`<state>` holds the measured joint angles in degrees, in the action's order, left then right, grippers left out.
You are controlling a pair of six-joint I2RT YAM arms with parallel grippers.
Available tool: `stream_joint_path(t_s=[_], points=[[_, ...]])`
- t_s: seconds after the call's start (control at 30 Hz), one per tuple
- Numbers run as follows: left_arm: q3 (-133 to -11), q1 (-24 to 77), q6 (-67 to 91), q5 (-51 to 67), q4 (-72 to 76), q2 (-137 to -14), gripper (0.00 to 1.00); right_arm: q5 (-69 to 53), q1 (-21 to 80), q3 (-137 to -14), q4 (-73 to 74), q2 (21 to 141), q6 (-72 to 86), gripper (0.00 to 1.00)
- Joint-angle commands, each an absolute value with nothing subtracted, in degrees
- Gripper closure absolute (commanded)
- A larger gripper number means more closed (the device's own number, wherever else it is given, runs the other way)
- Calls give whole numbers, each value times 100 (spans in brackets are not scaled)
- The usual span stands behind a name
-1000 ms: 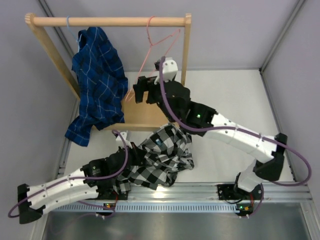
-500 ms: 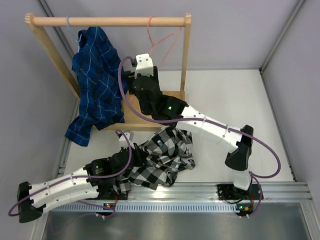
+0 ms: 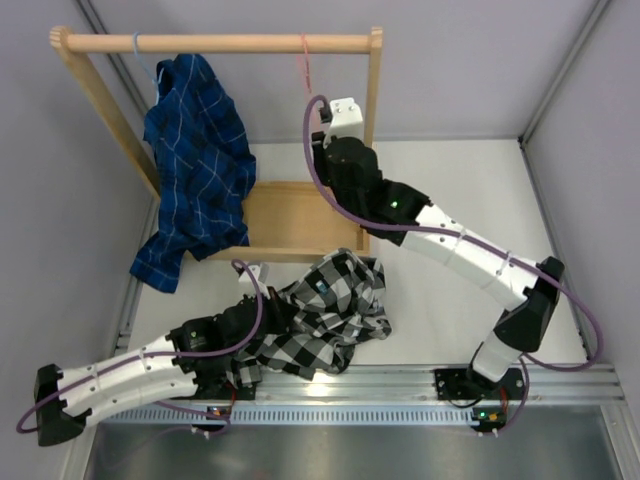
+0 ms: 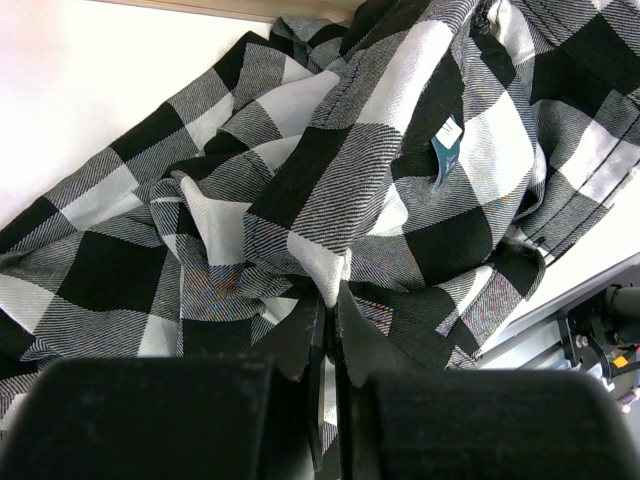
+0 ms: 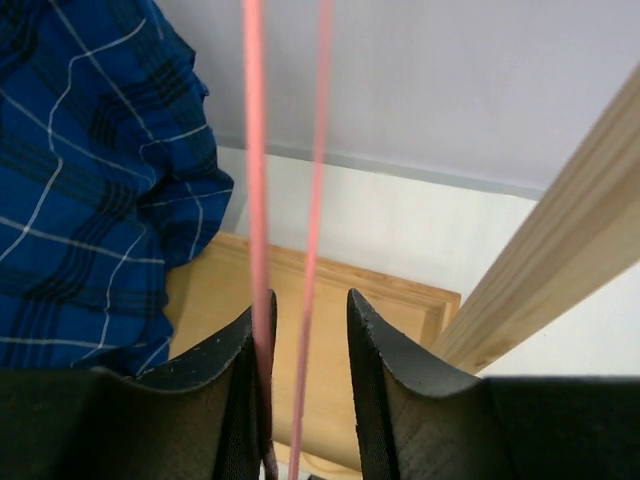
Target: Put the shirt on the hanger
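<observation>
The black-and-white check shirt (image 3: 325, 315) lies crumpled on the table in front of the rack base. My left gripper (image 3: 262, 320) is shut on a fold of the shirt (image 4: 330, 170), the cloth pinched between its fingertips (image 4: 330, 300). The pink wire hanger (image 3: 306, 68) hangs by its hook from the wooden rod, mostly hidden by the right wrist in the top view. My right gripper (image 3: 322, 130) is raised just under it. In the right wrist view two strands of the hanger (image 5: 254, 150) run down between the parted jaws of the gripper (image 5: 308, 305); one strand lies against the left finger.
A dark blue grid shirt (image 3: 195, 160) hangs on a blue hanger at the rack's left. The wooden rod (image 3: 215, 43), right post (image 3: 373, 90) and base board (image 3: 290, 220) stand close round the right arm. Grey walls enclose the table.
The right arm swung back rightward beneath the hanger and its jaws narrowed around the wires. The hanger now hangs edge-on. The left arm and shirt stayed put.
</observation>
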<state>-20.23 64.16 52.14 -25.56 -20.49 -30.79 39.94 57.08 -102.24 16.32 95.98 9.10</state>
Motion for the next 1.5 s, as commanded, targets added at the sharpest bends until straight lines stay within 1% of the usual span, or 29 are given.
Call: stream_joint_path(t_s=[0.0, 0.1, 0.13, 0.17, 0.3, 0.43, 0.53, 0.8, 1.23, 1.37, 1.47], points=[[-2013, 6398, 5177, -2487, -1723, -3094, 100, 3639, 5529, -10029, 1670, 9150, 1064, 68], [-2030, 6398, 5177, -2479, -1705, -3138, 100, 3490, 5414, -9941, 1679, 9027, 1002, 71], [-2030, 6398, 5177, -2470, -1688, -3155, 100, 3341, 5371, -9932, 1679, 8983, 985, 73], [-2030, 6398, 5177, -2461, -1679, -3190, 100, 3235, 5301, -9914, 1679, 8974, 958, 78], [-2065, 6398, 5168, -2443, -1652, -3234, 100, 2910, 5142, -9870, 1679, 8965, 853, 83], [-2065, 6398, 5159, -2435, -1652, -3252, 100, 2848, 5089, -9818, 1679, 8930, 773, 91], [-2065, 6398, 5168, -2435, -1652, -3234, 100, 2795, 5080, -9826, 1670, 8895, 695, 100], [-2074, 6398, 5159, -2408, -1661, -3226, 100, 2830, 5071, -9615, 1196, 8543, 343, 100], [-2057, 6398, 5186, -2382, -1652, -3199, 100, 2172, 5062, -9598, 703, 8148, -290, 100], [-2083, 6398, 5177, -2382, -1652, -3190, 100, 1855, 5063, -9536, 782, 7998, -325, 100], [-2153, 6398, 5177, -2469, -1661, -3173, 100, 1486, 5054, -9387, 1202, 7762, -299, 100]])
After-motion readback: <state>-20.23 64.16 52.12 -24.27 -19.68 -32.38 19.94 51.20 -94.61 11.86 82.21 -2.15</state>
